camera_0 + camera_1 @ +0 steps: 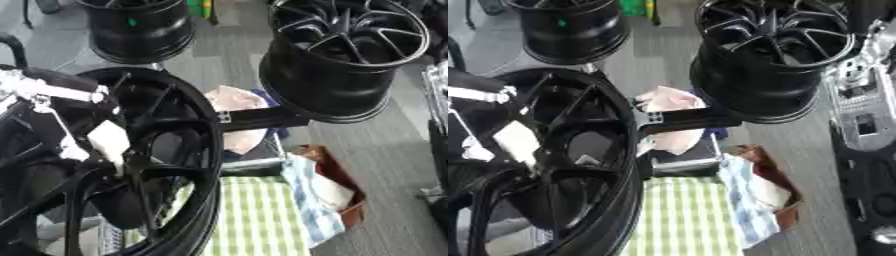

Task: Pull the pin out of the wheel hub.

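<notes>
At far left the left hand (48, 107) is seen reaching in across the near wheel hub (188, 150), with a pale block-shaped part (109, 140) lying just beside the hub's centre (136, 162); whether the fingers are spread or curled cannot be told, and the pin cannot be made out. Behind, a second hub (140, 30) is seen at upper left and a third (346, 55) at upper right, with a green checked cloth (258, 215) below and between. At the right edge the right arm (864, 100) is visible, its hand partly seen.
</notes>
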